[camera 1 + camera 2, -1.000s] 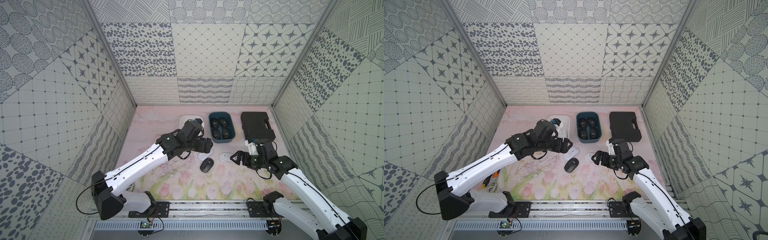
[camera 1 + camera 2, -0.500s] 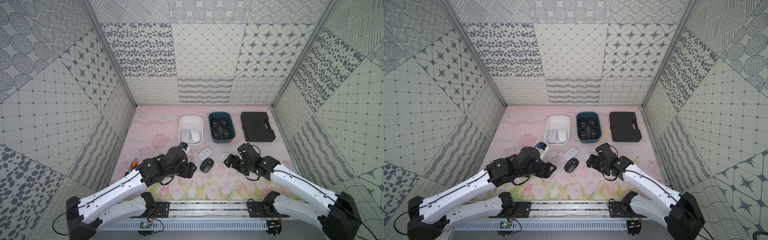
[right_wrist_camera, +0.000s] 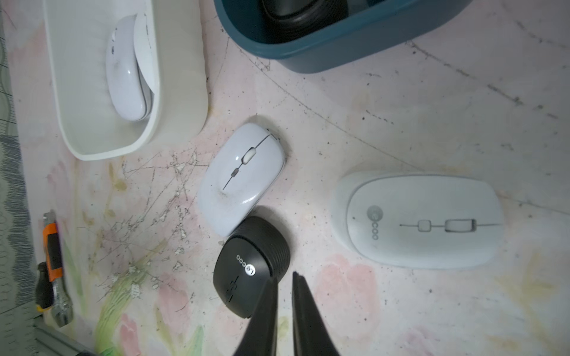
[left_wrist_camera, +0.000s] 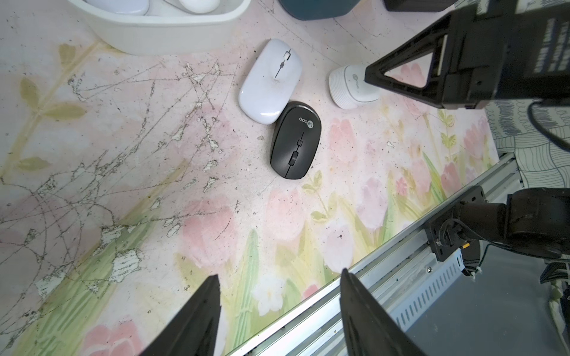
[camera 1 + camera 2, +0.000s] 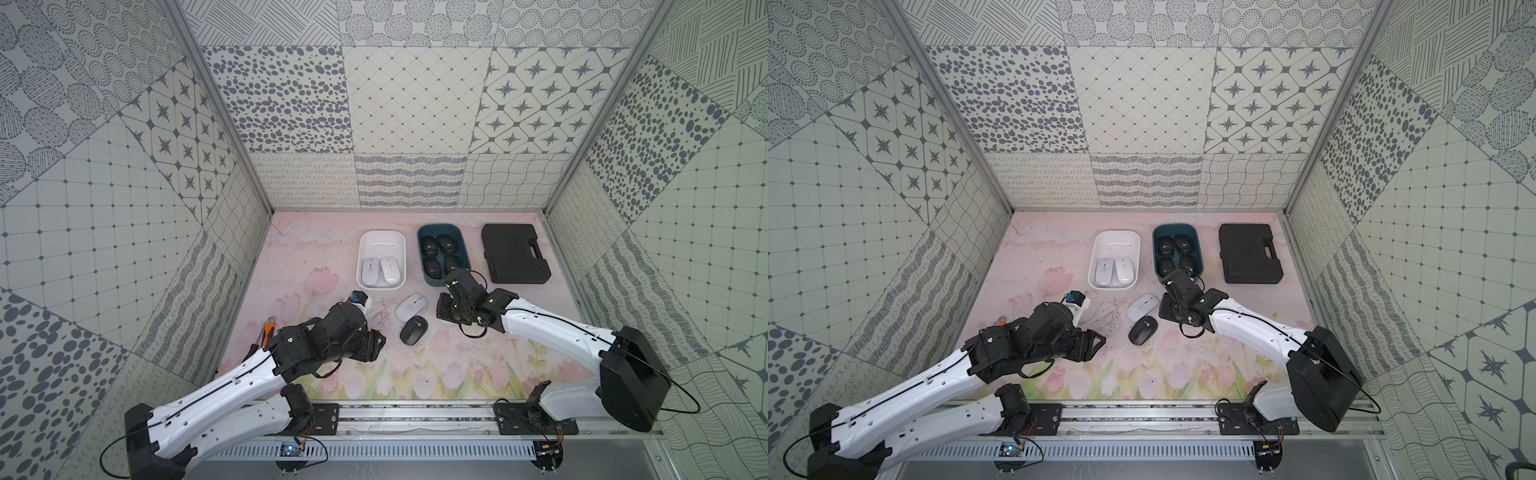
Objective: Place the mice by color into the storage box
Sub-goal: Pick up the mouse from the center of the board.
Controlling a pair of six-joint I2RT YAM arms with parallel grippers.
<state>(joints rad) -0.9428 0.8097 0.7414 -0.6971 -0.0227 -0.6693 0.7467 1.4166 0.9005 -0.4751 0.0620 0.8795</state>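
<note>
The white storage box [image 5: 381, 243] holds two white mice [image 5: 380, 270]. The teal storage box [image 5: 440, 227] holds several black mice [image 5: 430, 247]. On the mat lie a loose white mouse [image 5: 410, 306] and a black mouse [image 5: 413, 330], touching. A second loose white mouse [image 3: 416, 222] lies beside them, hidden under my right arm in both top views. My right gripper [image 3: 284, 277] is shut on nothing, its tips just past the black mouse's [image 3: 246, 268] edge. My left gripper [image 4: 280, 272] is open and empty, low over the mat left of the loose mice.
A black hard case [image 5: 515, 253] lies at the back right beside the teal box. A wrench with an orange handle [image 3: 52, 246] lies at the mat's left edge. The metal rail [image 5: 415, 411] runs along the front.
My left arm drew back from the white box towards the front and its jaws narrowed. My right gripper moved left to the loose mice and shut empty.
</note>
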